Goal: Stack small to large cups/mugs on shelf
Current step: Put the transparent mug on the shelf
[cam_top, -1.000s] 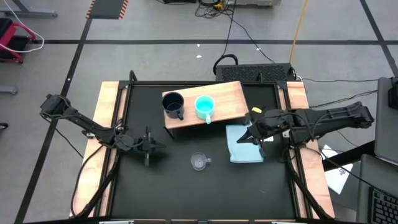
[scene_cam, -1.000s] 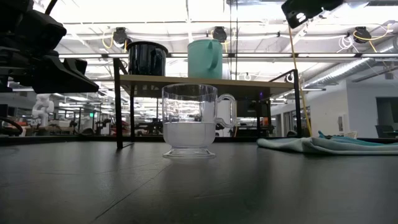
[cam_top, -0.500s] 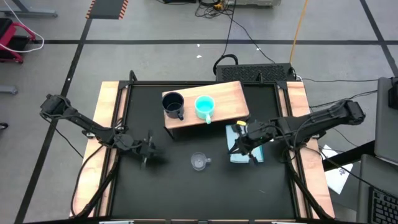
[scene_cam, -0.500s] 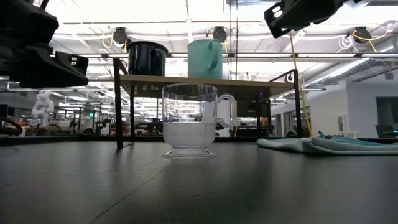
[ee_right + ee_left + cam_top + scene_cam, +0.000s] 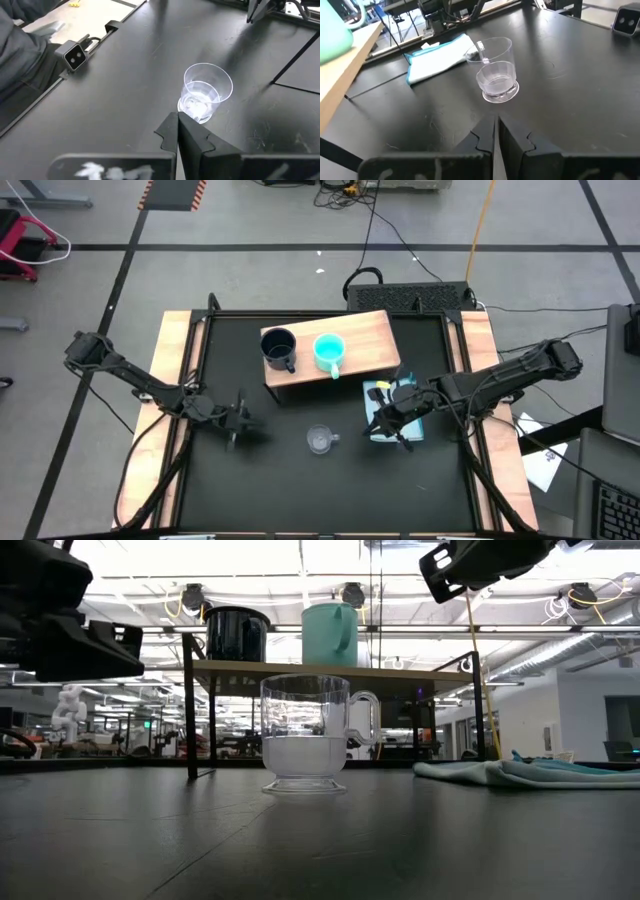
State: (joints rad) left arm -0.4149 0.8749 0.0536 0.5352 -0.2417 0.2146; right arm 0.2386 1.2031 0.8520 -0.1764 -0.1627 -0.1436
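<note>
Right pincer (image 5: 385, 418) advanced toward glass cup (image 5: 319, 440), closed, empty.

I see a light-blue folded cloth (image 5: 394, 412) lying flat on the black table (image 5: 280, 470), with a small camera box (image 5: 74, 55) at the table's edge.

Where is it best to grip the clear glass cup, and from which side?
Probably the rim of the clear glass cup, from above, one finger inside its open mouth. It stands upright on the black table, so the rim is free; its handle points toward the right gripper, which is shut and nearest.
</note>
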